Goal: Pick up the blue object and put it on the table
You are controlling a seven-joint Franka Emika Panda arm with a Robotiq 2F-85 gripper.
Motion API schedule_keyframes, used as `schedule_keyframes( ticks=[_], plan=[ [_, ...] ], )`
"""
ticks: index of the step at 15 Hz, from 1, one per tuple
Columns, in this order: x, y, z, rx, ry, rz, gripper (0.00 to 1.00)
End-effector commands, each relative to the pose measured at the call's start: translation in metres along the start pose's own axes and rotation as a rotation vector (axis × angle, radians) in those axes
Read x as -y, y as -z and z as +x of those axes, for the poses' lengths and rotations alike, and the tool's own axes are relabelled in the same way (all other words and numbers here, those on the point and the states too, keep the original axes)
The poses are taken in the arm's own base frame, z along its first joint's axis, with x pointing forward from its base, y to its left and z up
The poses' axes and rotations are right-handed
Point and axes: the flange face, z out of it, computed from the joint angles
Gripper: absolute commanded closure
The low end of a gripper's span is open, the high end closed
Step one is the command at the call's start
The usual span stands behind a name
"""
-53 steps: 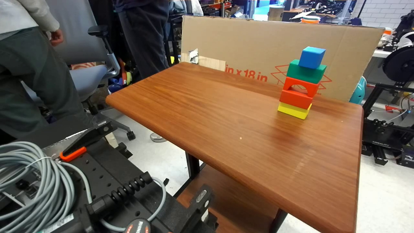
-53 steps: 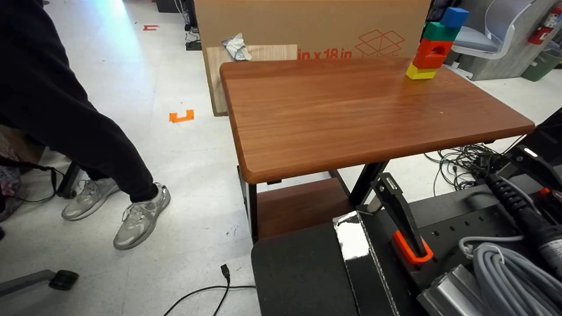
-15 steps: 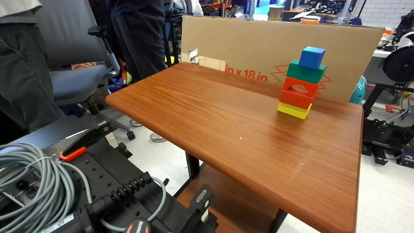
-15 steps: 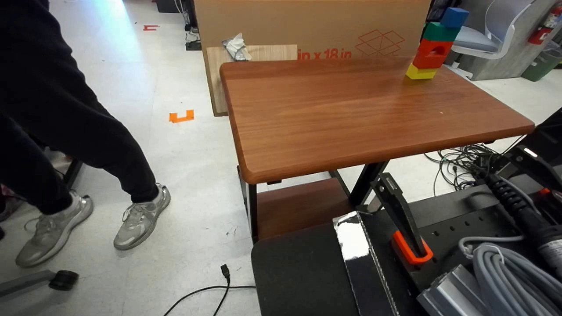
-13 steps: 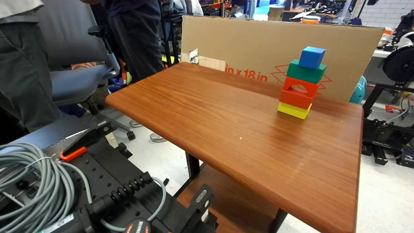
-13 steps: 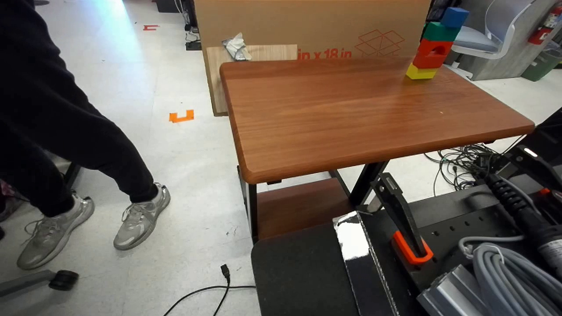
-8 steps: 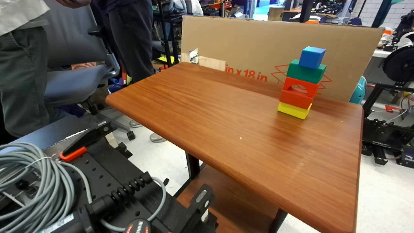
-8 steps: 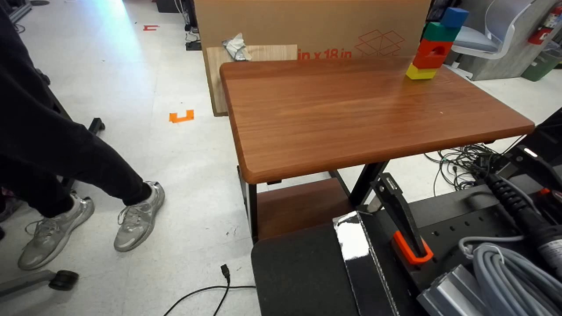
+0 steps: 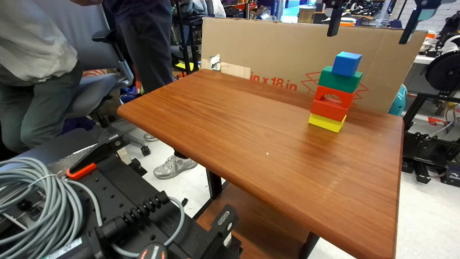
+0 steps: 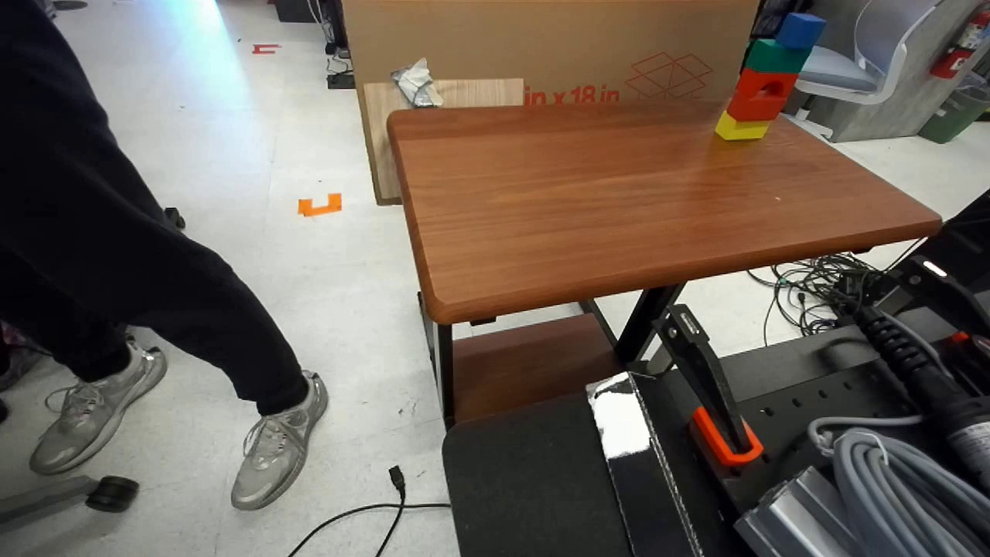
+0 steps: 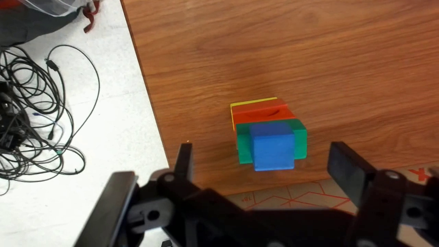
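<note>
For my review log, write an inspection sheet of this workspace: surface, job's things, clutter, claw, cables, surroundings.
Surface: table, smooth reddish-brown wood.
Job's things: blue cube, atop the green block, not directly on the table.
Clutter: red-orange section and yellow block, beneath the green block.
Claw: open, higher than the blue cube, nothing held.
Cables: gray coil; black tangle on floor.
Surroundings: upright cardboard along a table edge; two people.

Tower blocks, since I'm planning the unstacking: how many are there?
5: blue block on top, then green block, orange arch, red block, and yellow block at the bottom, on the table.
</note>
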Motion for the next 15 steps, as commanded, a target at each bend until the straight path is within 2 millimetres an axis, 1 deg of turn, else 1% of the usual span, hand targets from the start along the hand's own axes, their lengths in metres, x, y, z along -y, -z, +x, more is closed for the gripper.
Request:
schedule_keyframes(
  ticks=[1, 7, 8, 9, 10, 13, 15],
  plan=[
    [0.006, -0.002, 0.012, 0.013, 0.014, 0.000, 0.00],
    [0.011, -0.017, 0.018, 0.026, 0.030, -0.010, 0.01],
    [0.011, -0.020, 0.019, 0.028, 0.031, -0.012, 0.12],
    [0.012, -0.022, 0.019, 0.031, 0.032, -0.015, 0.26],
    [0.012, -0.024, 0.020, 0.032, 0.036, -0.017, 0.27],
    [0.014, -0.027, 0.021, 0.035, 0.045, -0.025, 0.52],
    [0.015, -0.027, 0.021, 0.032, 0.054, -0.034, 0.67]
  ],
)
